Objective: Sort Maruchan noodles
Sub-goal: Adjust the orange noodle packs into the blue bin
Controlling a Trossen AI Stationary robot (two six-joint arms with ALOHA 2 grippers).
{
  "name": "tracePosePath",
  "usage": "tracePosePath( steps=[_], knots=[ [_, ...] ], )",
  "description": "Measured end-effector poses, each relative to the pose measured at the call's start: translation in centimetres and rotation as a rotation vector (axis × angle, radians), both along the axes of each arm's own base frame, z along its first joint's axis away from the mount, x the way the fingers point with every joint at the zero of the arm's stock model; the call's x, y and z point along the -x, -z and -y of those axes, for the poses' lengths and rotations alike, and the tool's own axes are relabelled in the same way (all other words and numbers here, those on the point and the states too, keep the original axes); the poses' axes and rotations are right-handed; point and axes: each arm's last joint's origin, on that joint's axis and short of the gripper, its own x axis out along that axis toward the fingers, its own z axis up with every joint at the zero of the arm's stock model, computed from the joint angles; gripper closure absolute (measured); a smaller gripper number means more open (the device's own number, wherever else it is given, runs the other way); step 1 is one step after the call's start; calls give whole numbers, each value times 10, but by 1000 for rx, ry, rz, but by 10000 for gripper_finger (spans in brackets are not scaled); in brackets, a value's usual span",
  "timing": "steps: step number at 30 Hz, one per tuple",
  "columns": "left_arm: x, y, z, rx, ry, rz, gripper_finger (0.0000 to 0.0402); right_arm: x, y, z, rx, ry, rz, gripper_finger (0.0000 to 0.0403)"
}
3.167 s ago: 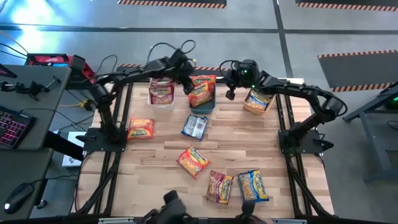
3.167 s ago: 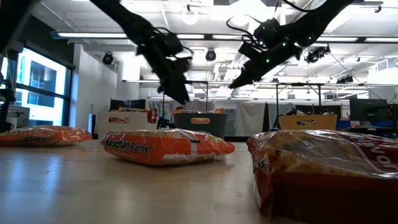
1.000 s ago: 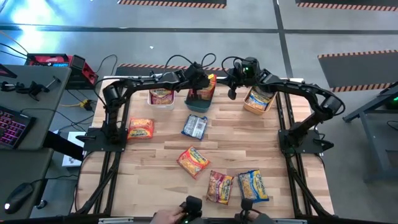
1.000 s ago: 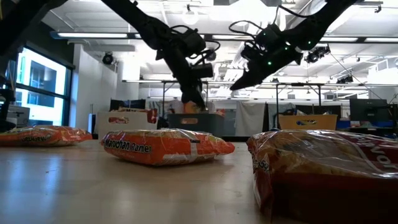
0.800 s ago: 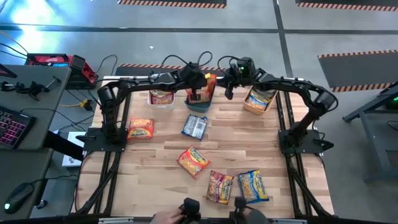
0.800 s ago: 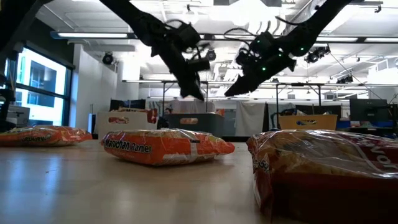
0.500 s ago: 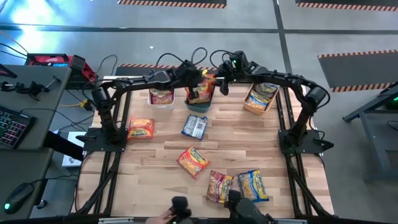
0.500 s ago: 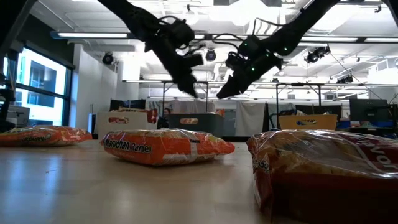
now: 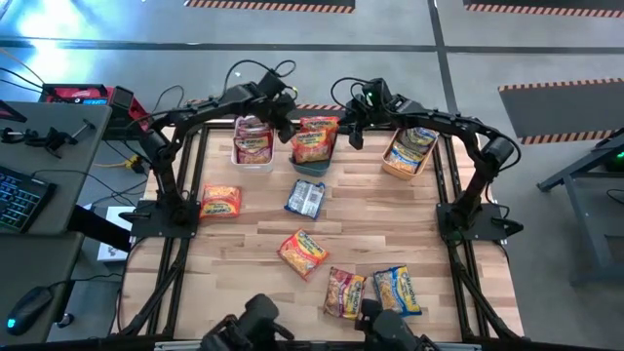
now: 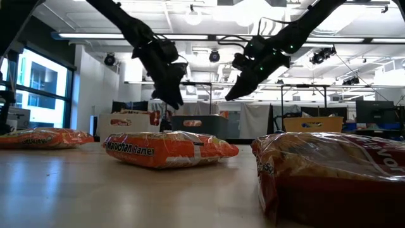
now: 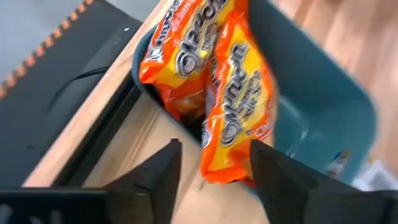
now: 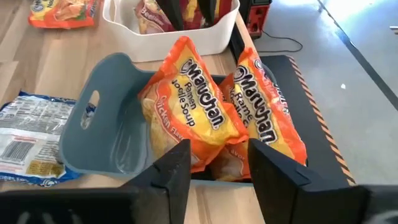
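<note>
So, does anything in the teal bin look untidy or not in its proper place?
Yes. The orange noodle packets in the teal bin stand tilted and stick out above its rim instead of lying flat. A packet lies on the table right by the bin, its label side facing down.

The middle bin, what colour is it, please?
Teal bin; the right wrist view shows it best.
</note>
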Motion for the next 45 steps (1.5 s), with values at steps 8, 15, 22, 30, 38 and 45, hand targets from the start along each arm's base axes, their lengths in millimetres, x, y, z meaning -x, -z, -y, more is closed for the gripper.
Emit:
tracePosePath(
  steps=[8,15,22,30,38,45],
  knots=[
    [-2,17,-4,55,22,-15,179,0,0,0,3,-12,6,269],
    [-7,34,-11,25,-7,-64,179,0,0,-1,-14,-41,23,269],
    [-14,33,-3,99,102,24,181,0,0,-1,-16,-43,22,269],
    [-20,33,5,36,206,12,256,0,0,-1,-17,-42,22,269],
    [-30,33,10,-193,289,-101,392,0,0,-1,-18,-41,21,269],
    [-46,24,23,-381,420,-112,400,2,1,1,-22,-32,15,269]
  ],
)
